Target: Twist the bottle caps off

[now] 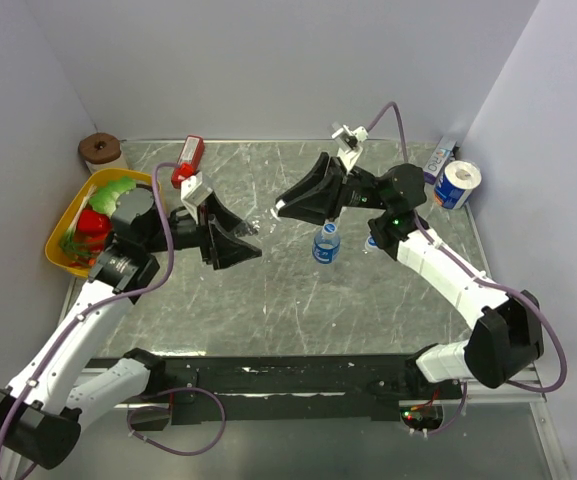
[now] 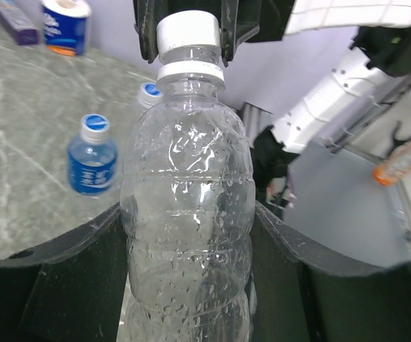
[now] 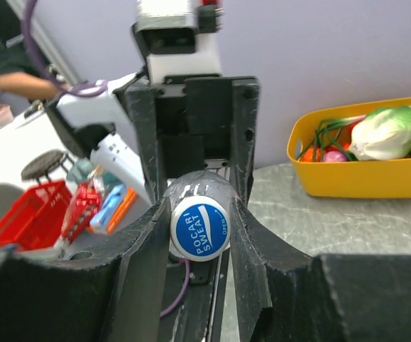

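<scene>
My left gripper (image 1: 240,238) is shut on the body of a clear bottle (image 2: 187,206) and holds it above the table, neck towards the right arm. My right gripper (image 1: 286,207) is shut on this bottle's cap (image 3: 199,228), blue and white on top; both fingers touch its sides. The cap also shows in the left wrist view (image 2: 187,32), between the right fingers. A second bottle (image 1: 326,243) with a blue label stands at the table's middle with its cap (image 2: 95,124) on. A third capped bottle (image 1: 371,243) stands beside it, partly hidden by the right arm.
A yellow basket (image 1: 56,232) of vegetables sits at the left edge. A red box (image 1: 188,160) and a brown roll (image 1: 101,152) lie at the back left. A toilet roll (image 1: 458,185) and a blue box (image 1: 438,160) stand at the back right.
</scene>
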`<action>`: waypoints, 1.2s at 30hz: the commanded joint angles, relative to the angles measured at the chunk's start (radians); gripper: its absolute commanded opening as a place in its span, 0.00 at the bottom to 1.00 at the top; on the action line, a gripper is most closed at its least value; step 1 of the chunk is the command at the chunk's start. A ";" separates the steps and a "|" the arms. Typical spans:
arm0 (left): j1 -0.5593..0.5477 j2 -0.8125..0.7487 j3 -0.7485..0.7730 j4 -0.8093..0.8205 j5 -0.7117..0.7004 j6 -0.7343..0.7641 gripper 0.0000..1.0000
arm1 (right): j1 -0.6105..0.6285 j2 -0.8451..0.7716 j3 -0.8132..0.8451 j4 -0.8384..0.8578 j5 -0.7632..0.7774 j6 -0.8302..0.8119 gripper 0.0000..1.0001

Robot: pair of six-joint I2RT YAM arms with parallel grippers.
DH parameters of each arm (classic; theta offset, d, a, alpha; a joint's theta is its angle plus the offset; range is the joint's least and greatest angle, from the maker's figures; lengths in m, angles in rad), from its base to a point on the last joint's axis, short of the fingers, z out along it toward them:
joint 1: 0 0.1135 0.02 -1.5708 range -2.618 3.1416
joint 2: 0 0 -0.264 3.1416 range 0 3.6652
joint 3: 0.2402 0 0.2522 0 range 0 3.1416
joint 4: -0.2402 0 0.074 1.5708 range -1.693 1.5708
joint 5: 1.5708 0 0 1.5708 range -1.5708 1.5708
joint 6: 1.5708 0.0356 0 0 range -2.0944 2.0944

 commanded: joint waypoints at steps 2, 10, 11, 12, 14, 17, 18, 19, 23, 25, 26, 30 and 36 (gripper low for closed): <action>0.002 -0.021 0.069 0.199 0.336 -0.053 0.37 | -0.058 -0.041 0.014 -0.169 -0.027 -0.171 0.21; 0.008 0.002 0.106 0.103 0.398 0.014 0.37 | -0.107 -0.113 0.014 -0.277 -0.014 -0.250 0.22; 0.008 0.005 0.107 0.089 0.403 0.037 0.37 | -0.109 -0.119 0.018 -0.303 0.002 -0.267 0.22; 0.008 0.009 0.112 0.080 0.404 0.045 0.37 | -0.106 -0.124 0.017 -0.330 0.008 -0.278 0.22; 0.010 0.012 0.116 0.040 0.380 0.083 0.38 | -0.112 -0.141 0.018 -0.357 0.022 -0.304 0.21; 0.019 0.020 0.120 -0.043 0.260 0.152 0.38 | -0.113 -0.170 0.027 -0.432 0.052 -0.350 0.21; 0.022 0.019 0.115 -0.045 0.211 0.154 0.38 | -0.115 -0.179 0.031 -0.478 0.074 -0.369 0.22; 0.025 0.016 0.097 -0.040 0.097 0.145 0.38 | -0.115 -0.201 0.032 -0.505 0.089 -0.393 0.22; 0.033 -0.024 0.021 0.096 -0.144 0.089 0.38 | -0.107 -0.248 0.069 -0.679 0.213 -0.494 0.22; 0.039 -0.029 0.005 0.113 -0.220 0.079 0.38 | -0.094 -0.271 0.073 -0.746 0.273 -0.543 0.22; 0.042 -0.032 0.003 0.119 -0.276 0.075 0.38 | -0.083 -0.276 0.081 -0.775 0.297 -0.559 0.21; 0.075 -0.037 0.001 0.133 -0.356 0.066 0.38 | 0.018 -0.284 0.115 -0.898 0.434 -0.648 0.22; 0.128 -0.081 -0.045 0.165 -0.611 0.043 0.39 | 0.172 -0.259 0.152 -0.986 0.647 -0.737 0.21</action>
